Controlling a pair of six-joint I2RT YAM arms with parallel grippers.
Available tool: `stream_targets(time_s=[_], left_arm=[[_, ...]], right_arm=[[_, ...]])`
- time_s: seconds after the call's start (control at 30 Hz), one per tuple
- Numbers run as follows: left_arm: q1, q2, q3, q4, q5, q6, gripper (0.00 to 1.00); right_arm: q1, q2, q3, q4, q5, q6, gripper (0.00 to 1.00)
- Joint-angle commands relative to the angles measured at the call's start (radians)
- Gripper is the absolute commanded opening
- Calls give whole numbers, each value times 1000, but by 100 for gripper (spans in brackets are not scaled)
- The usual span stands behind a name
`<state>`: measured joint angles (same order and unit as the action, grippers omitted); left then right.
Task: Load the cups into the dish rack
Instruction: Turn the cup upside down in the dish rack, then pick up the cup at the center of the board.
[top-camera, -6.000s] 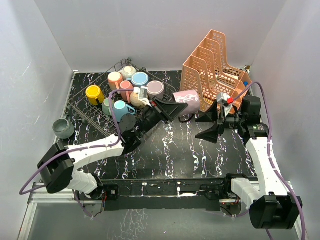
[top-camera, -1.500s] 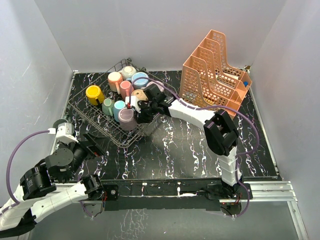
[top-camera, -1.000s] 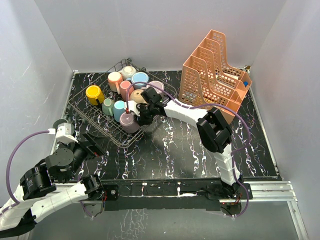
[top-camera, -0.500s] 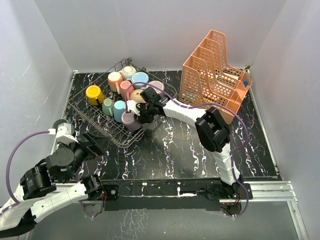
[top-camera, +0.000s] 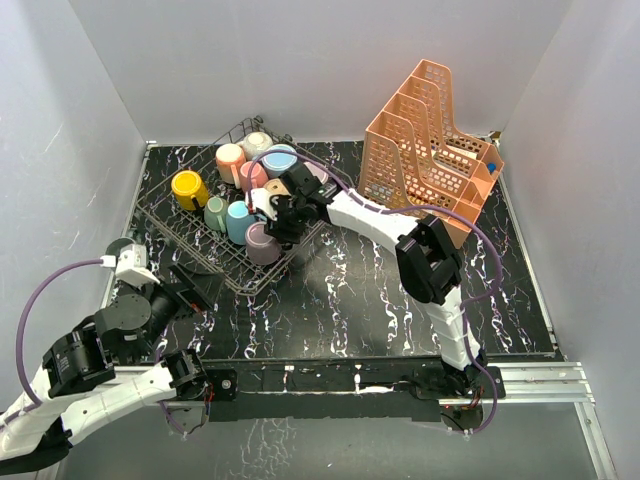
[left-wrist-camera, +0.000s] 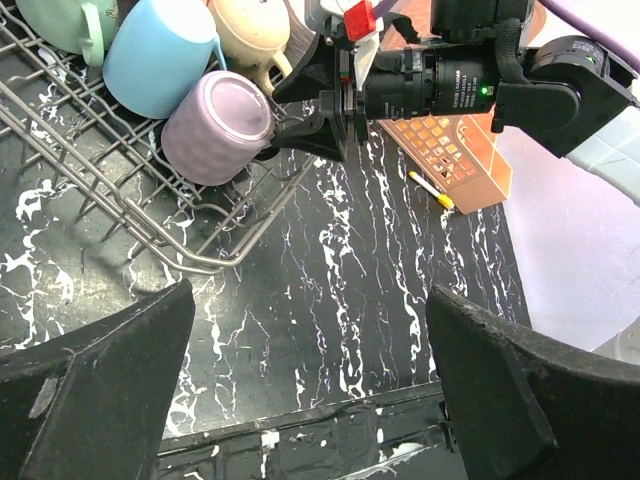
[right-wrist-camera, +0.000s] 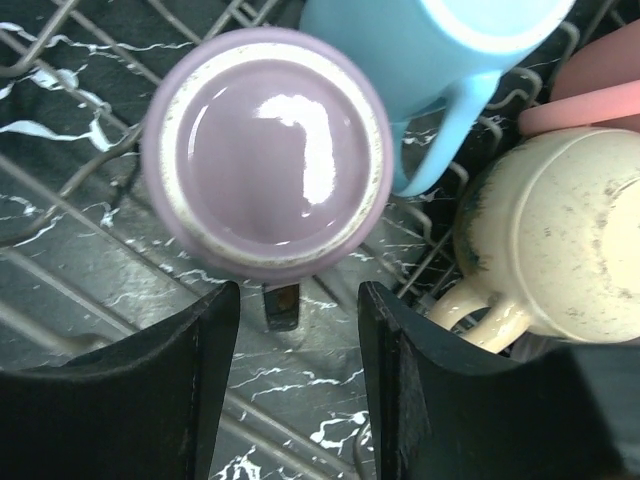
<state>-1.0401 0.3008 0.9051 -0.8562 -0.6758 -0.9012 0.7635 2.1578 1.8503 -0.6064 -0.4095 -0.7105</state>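
- Right gripper (right-wrist-camera: 297, 300): jaws about half parted, gripping nothing. In the wrist view the lilac cup (right-wrist-camera: 265, 150) sits just past the fingertips at 12 o'clock.
- The lilac cup is base-up in the dish rack (top-camera: 215, 268), at the near-right corner, 5 o'clock of the light-blue cup (top-camera: 238, 218).
- Cream cup (right-wrist-camera: 560, 235) is racked at 12 o'clock of the lilac cup.
- Left gripper (left-wrist-camera: 310, 295): jaws wide apart, empty, over the table (top-camera: 350, 300) at 7 o'clock of the rack.
- Orange organizer (top-camera: 430, 150) stands at 3 o'clock of the rack.
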Motion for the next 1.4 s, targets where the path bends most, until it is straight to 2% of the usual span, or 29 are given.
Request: stream_targets(time_s=[0.0,0.2,0.37,0.5,0.63,0.87,1.0,1.13,1.27,1.37], left_arm=[[1,41,20,31,10,9,97],[2,122,30,60,20,51,97],[1,230,59,96,13,140,97],[1,341,106,136,11,227,97],[1,478,183,108,-27,266,97],[4,606,284,103,-45,334,97],[27,673,335,106,-34,375,97],[123,739,380,112,53,425,97],[327,776,376,139,250,474,97],[455,787,352,149,338,505,97]], right_arm=[[-7,-106,60,-87,-72,8,53],[-30,-212,86,-292,-196,-31,51],[-146,-353,-33,-357,-378,-33,48],[-313,-488,-187,-353,-584,-25,47],[-437,-612,-396,-292,-703,-19,47],[-521,-846,-679,-184,-697,-37,48],[-569,-985,-820,-69,-709,-1,54],[-626,-1103,-938,33,-745,50,56],[-689,-1130,-1023,59,-804,49,56],[-733,-1147,-1061,83,-809,54,57]])
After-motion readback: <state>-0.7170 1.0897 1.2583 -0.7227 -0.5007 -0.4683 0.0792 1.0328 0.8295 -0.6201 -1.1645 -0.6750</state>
